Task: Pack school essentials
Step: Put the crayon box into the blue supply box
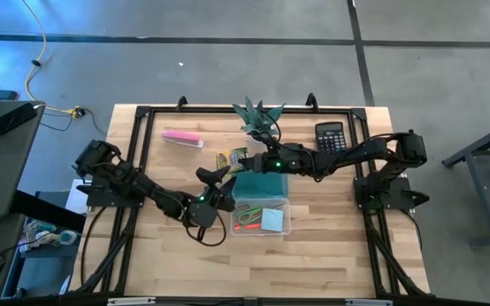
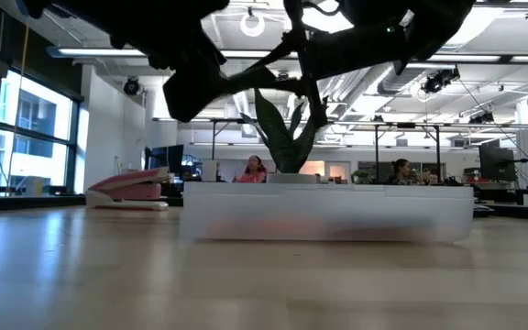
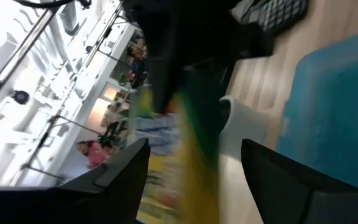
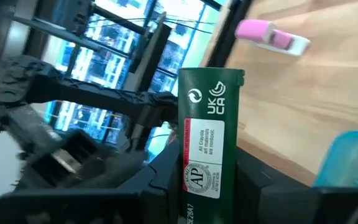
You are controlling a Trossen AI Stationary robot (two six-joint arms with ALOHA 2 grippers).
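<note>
A clear plastic box stands mid-table and holds the red-orange pen, the green-handled scissors and the light-blue sticky pad. Its teal lid lies just beyond it. My right gripper reaches in from the right over the lid, shut on a small green and yellow carton, printed green in the right wrist view. My left gripper hangs open left of the lid, just near of the carton, touching nothing. Pencils and eraser are out of view. My right gripper pinches the green and yellow carton between its two fingers, one on each long side, near one end. The fingers come level from the table's right and lie along the carton. Its free end sticks out past the fingertips toward the left.
A flat pink bar lies far left, a black calculator far right, and a green plant stands at the far edge. In the low view the clear box fills the middle. Bare wood lies along the near edge.
</note>
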